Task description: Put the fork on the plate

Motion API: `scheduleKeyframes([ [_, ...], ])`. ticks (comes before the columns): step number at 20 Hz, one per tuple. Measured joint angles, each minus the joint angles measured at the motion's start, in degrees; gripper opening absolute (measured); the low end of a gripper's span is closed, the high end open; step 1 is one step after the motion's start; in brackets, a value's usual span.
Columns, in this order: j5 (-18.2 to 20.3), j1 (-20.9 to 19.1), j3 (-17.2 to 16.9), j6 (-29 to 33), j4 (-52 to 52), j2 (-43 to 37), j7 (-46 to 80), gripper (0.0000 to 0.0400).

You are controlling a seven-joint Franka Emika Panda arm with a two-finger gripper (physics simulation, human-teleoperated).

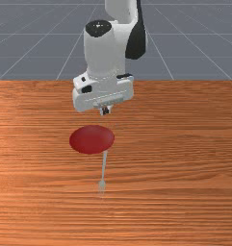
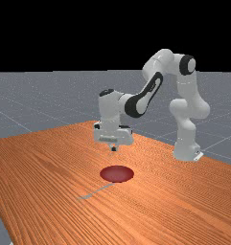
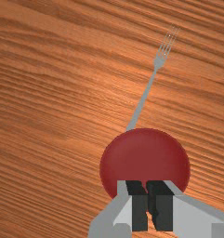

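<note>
A slim grey fork [image 3: 143, 100] lay handle-end at the round red plate [image 3: 146, 155]; the white, black-tipped tool [image 1: 105, 111] hung higher, almost closed, empty.

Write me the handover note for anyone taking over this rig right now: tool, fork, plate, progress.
Tool: hangs above the table, holding nothing. It is almost closed.
Plate: red, resting on the table.
Fork: lies on the table, handle end at the plate's rim, tines pointing away from it. Whether the handle's tip is tucked under the rim, I cannot tell.
Done: nothing of the placing; the fork is off the plate.
Left: grasp the fork, lift it, set it on the plate, let go.
</note>
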Motion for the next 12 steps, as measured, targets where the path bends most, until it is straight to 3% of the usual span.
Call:
scheduleKeyframes([
  [3, 3.0, 0.7, -1.7, -2.6, 1.3, 0.8, 14.0, 0.0005],
  [12, 6.0, 0.6, -1.5, -2.7, 4.6, 4.2, 18.6, 0.0],
])
